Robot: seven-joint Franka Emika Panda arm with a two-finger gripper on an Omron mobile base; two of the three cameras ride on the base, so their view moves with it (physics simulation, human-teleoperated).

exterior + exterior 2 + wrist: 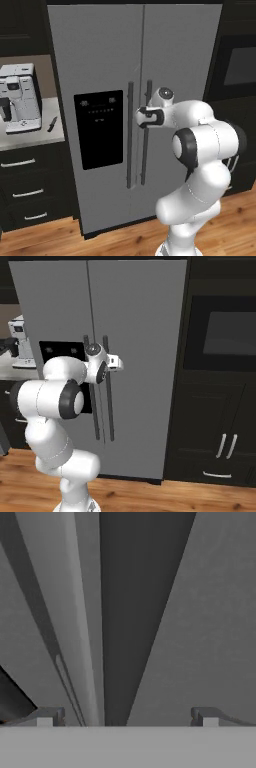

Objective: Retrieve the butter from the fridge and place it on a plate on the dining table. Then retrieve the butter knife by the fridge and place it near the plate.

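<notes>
In the left base view we saw the fridge (100, 65) closed, our gripper (141, 117) level with its two door handles (130, 135) and up against them. The butter knife (52, 124) lay on the counter (35, 137) well off to the hand's left, beside a coffee machine (19, 97).

In the right base view the gripper (118, 362) reached the right-hand handle (108, 391).

In the hand view our fingertips (46, 717) stood wide apart with a handle (135, 612) between them, nothing clamped.
</notes>
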